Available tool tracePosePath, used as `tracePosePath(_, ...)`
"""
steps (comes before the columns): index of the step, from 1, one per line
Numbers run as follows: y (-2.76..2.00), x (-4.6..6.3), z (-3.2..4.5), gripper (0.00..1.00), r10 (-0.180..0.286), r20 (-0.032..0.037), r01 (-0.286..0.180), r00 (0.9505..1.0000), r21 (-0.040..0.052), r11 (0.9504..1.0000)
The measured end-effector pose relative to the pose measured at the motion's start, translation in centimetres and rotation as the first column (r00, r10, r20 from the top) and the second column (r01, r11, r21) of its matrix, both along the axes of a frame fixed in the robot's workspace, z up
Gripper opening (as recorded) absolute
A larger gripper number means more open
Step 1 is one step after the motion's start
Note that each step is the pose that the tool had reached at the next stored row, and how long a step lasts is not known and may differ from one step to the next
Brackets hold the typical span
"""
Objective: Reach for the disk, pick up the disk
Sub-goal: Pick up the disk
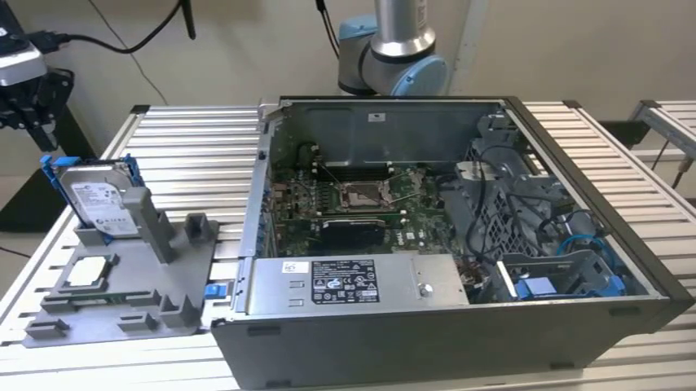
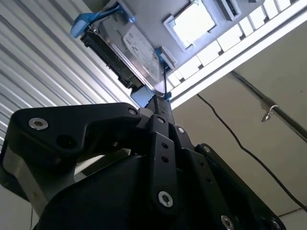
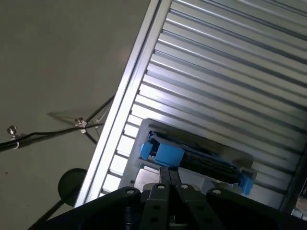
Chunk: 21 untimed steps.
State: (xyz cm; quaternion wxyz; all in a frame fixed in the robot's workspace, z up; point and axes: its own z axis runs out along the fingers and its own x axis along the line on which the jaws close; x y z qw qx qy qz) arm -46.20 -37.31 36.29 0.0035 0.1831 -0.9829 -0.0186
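Jaws: seen pressed shut in both wrist views, nothing held.
Gripper (image 3: 169, 170): seen near the disk (image 3: 206, 160), not touching.

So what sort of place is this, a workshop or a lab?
Probably a robotics lab or test bench: a robot arm stands behind an open computer case on a slatted metal table, with a hard drive propped in a grey holder beside it.
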Motion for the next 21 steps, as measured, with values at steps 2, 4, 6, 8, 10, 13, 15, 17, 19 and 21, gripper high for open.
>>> tracePosePath(2,0.00,0.00,0.00,0.00,0.031,0.0000,-0.031,0.9995,0.0000,0.9995)
tracePosePath(4,0.00,0.00,0.00,0.00,0.061,0.0000,-0.061,0.9981,0.0000,0.9981)
tracePosePath(6,0.00,0.00,0.00,0.00,0.090,0.0000,-0.090,0.9960,0.0000,0.9960)
tracePosePath(8,0.00,0.00,0.00,0.00,0.118,0.0000,-0.118,0.9930,0.0000,0.9930)
tracePosePath(10,0.00,0.00,0.00,0.00,0.143,0.0000,-0.143,0.9897,0.0001,0.9897)
tracePosePath(13,0.00,0.00,0.00,0.00,0.182,0.0000,-0.182,0.9833,0.0000,0.9833)
tracePosePath(15,0.00,-0.01,0.00,0.00,0.207,0.0000,-0.207,0.9784,0.0000,0.9784)
tracePosePath(17,0.00,-0.01,0.00,0.00,0.232,0.0000,-0.232,0.9727,0.0000,0.9727)
tracePosePath(19,0.00,-0.01,0.00,0.00,0.260,0.0001,-0.260,0.9655,0.0000,0.9655)
tracePosePath(21,0.00,-0.01,0.00,0.00,0.295,0.0000,-0.295,0.9555,0.0000,0.9555)
